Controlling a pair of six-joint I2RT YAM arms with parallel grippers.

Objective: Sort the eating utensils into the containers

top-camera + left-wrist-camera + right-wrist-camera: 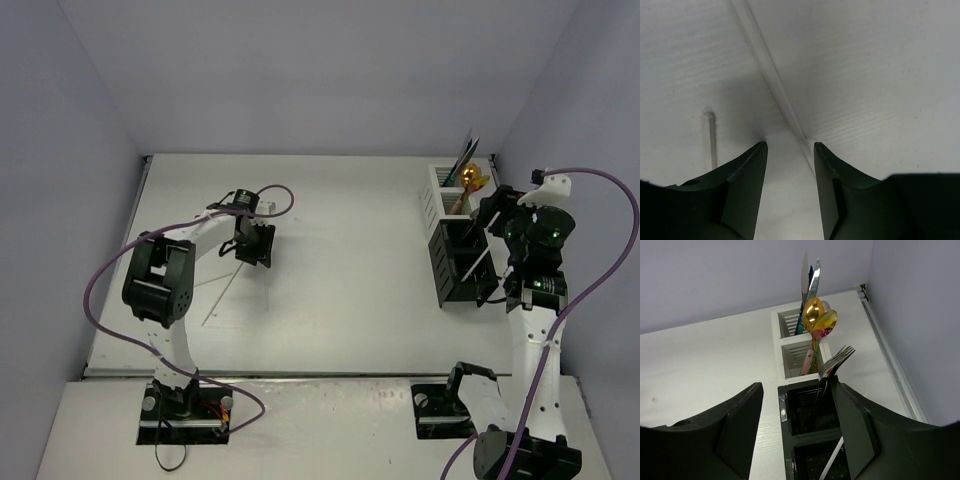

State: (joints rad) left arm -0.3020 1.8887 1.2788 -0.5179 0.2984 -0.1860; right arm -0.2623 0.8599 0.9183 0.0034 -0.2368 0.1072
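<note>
on table [880, 75]: 1 stick [777, 85] between parted left jaws | right jaws apart above 1 fork [837, 359]

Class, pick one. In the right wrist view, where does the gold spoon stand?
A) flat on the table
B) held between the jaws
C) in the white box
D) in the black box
C: the gold spoon stands upright, its handle going down into a compartment of the white box.
</note>
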